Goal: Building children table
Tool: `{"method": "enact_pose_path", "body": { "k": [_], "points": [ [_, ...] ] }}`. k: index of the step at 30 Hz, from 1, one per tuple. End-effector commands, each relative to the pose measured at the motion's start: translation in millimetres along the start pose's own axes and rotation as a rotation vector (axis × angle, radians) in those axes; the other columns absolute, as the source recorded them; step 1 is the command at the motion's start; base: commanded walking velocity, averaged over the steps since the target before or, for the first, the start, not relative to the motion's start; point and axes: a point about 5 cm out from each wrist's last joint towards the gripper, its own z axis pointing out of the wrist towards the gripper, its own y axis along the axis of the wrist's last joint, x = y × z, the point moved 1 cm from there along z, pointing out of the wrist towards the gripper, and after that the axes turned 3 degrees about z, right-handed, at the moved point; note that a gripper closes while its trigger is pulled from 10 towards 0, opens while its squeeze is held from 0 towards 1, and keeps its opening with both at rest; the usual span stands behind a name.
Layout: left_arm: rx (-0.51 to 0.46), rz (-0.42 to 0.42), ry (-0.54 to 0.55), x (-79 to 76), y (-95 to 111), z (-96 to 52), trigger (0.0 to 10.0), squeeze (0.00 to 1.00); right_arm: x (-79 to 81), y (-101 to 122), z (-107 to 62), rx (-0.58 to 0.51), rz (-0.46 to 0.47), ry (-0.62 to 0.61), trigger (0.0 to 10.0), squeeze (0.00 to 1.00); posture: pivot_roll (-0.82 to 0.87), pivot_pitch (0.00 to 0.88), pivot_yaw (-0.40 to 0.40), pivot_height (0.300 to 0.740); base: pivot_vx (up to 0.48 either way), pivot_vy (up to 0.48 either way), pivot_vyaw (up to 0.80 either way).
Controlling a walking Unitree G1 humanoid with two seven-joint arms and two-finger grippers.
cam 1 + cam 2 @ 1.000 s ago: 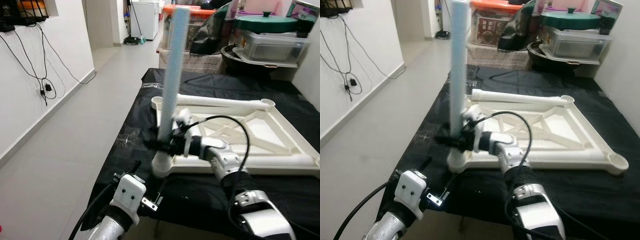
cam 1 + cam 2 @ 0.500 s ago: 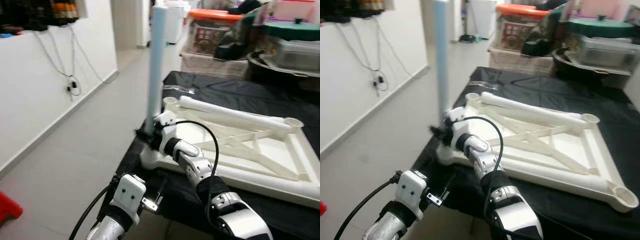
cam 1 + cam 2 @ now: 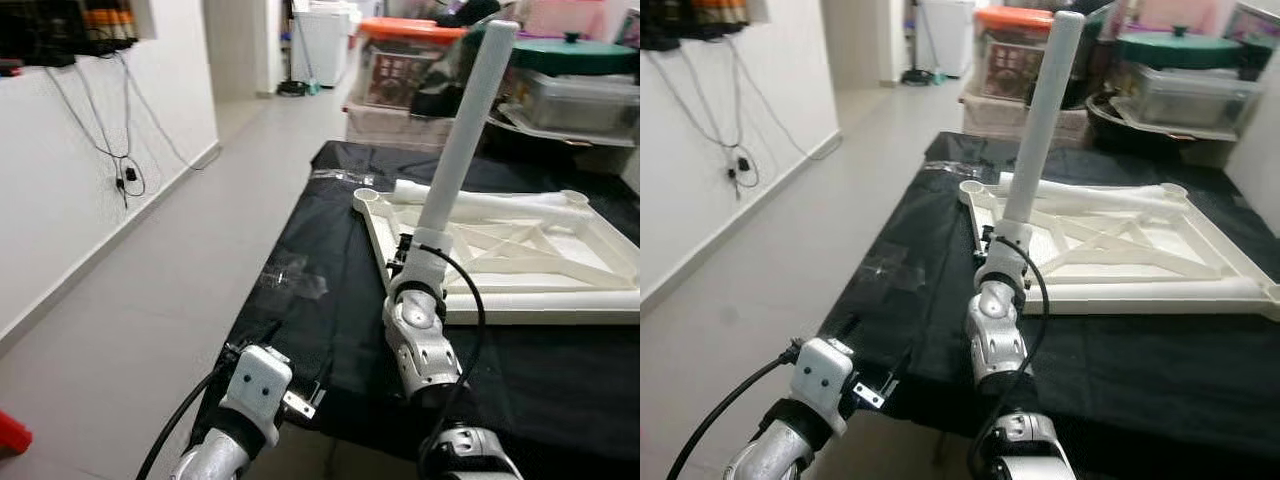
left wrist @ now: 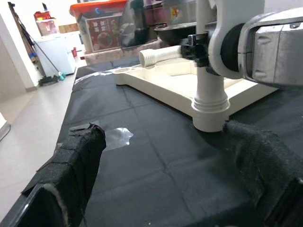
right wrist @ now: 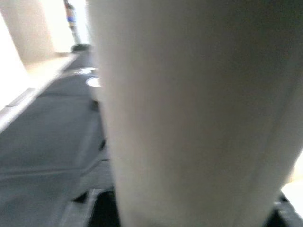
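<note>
An upturned white table top (image 3: 560, 265) lies on a black-covered table. One white table leg (image 3: 462, 130) stands in its near-left corner socket (image 4: 208, 118), leaning to the right. My right gripper (image 3: 408, 248) is shut on the base of that leg, and the leg's surface (image 5: 189, 113) is blurred and very close in the right wrist view. A second white leg (image 3: 490, 200) lies along the top's far side. My left gripper (image 4: 163, 135) hangs open low at the table's near-left edge, pointing at the socket, with nothing between its fingers (image 4: 75, 165).
Storage boxes (image 3: 410, 60) and a green-lidded pot (image 3: 560, 50) crowd the back of the table. A patch of clear tape (image 3: 295, 280) sits on the black cloth (image 3: 330, 230). Tiled floor (image 3: 170, 260) runs along the left, beside a white wall with hanging cables (image 3: 120, 160).
The view has shifted only slightly. The leg, which stood almost upright, now leans right, and my right arm has drawn in closer beneath it, still gripping its base. The left arm stays low.
</note>
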Motion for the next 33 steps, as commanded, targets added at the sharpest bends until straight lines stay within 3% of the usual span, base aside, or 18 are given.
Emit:
{"method": "enact_pose_path", "body": {
  "k": [1, 4, 5, 8, 9, 10, 11, 14, 15, 17, 21, 22, 23, 26, 33],
  "points": [
    [0.021, 0.004, 0.001, 0.2, -4.2, -1.0, 10.0, 0.00, 32.0, -3.1, -11.3, -0.012, 0.050, 0.162, 10.0, 1.00, 0.11, 0.000, -0.063, 0.740, 0.000, 0.000, 0.00],
    [0.021, 0.004, 0.001, 0.2, -4.1, -1.0, 10.0, 0.00, 38.3, -2.0, -12.3, -0.026, 0.059, 0.216, 10.0, 1.00, 0.11, 0.000, -0.064, 0.740, 0.000, 0.000, 0.00],
    [0.020, 0.003, 0.002, 0.3, -3.9, -0.7, 10.0, 0.00, 31.8, 2.4, -3.7, -0.065, 0.032, 0.245, 10.0, 0.00, 0.11, 0.000, -0.064, 0.740, 0.000, 0.000, 0.00],
    [0.020, 0.002, 0.003, 0.4, -3.8, -0.4, 10.0, 0.00, 29.1, 5.4, 3.0, -0.068, 0.044, 0.327, 10.0, 0.00, 0.11, 0.000, -0.064, 0.740, 0.000, 0.000, 0.00],
    [0.019, 0.002, 0.003, 0.5, -3.8, -0.2, 10.0, 0.00, 27.2, 8.3, 6.0, -0.069, 0.053, 0.375, 10.0, 0.00, 0.11, 0.000, -0.064, 0.740, 0.000, 0.000, 0.00],
    [0.019, 0.002, 0.003, 0.5, -3.8, 0.0, 10.0, 0.00, 27.1, 9.9, 9.2, -0.031, 0.084, 0.506, 10.0, 0.00, 0.11, 0.000, -0.062, 0.740, 0.000, 0.000, 0.00],
    [0.019, 0.002, 0.003, 0.5, -3.8, 0.0, 10.0, 0.00, 27.1, 9.9, 9.2, -0.031, 0.084, 0.506, 10.0, 0.00, 0.11, 0.000, -0.062, 0.740, 0.000, 0.000, 0.00],
    [0.019, 0.002, 0.003, 0.9, -3.9, -0.1, 10.0, 0.00, 27.6, 15.7, 5.0, 0.062, 0.085, 0.910, 10.0, 0.00, 0.11, 0.000, -0.061, 0.740, 0.000, 0.000, 0.00],
    [0.019, 0.002, 0.003, 0.9, -3.9, -0.1, 10.0, 0.00, 27.6, 15.7, 5.0, 0.062, 0.085, 0.910, 10.0, 0.00, 0.11, 0.000, -0.061, 0.740, 0.000, 0.000, 0.00],
    [0.020, 0.004, 0.003, 1.2, -3.9, -0.3, 10.0, 0.00, 28.5, 17.6, -0.4, 0.098, 0.047, 1.082, 10.0, 0.00, 0.12, 0.000, -0.060, 0.740, 0.000, 0.000, 0.00],
    [0.020, 0.004, 0.003, 1.4, -3.7, -0.4, 10.0, 0.00, 30.2, 18.0, -3.3, 0.116, 0.029, 1.154, 10.0, 0.00, 0.12, 0.000, -0.061, 0.740, 0.000, 0.000, 0.00],
    [0.020, 0.006, 0.004, 1.7, -3.6, -0.7, 10.0, 0.00, 35.1, 16.6, -8.6, 0.138, -0.010, 1.249, 10.0, 0.00, 0.12, 0.000, -0.063, 0.740, 0.000, 0.000, 0.00],
    [0.020, 0.006, 0.004, 1.7, -3.6, -0.7, 10.0, 0.00, 35.1, 16.6, -8.6, 0.138, -0.010, 1.249, 10.0, 0.00, 0.12, 0.000, -0.063, 0.740, 0.000, 0.000, 0.00],
    [0.020, 0.008, 0.006, 1.8, -3.6, -1.4, 10.0, 0.00, 48.9, 10.6, -20.1, 0.181, -0.068, 1.409, 10.0, 0.00, 0.13, 0.000, -0.064, 0.740, 0.000, 0.000, 0.00],
    [0.022, 0.012, 0.007, 0.9, -3.7, -3.2, 10.0, 0.00, 66.0, 1.3, -39.1, 0.239, -0.031, 1.604, 10.0, 0.00, 0.13, 0.000, -0.067, 0.740, 0.000, 0.000, 0.00]
  ]
}}
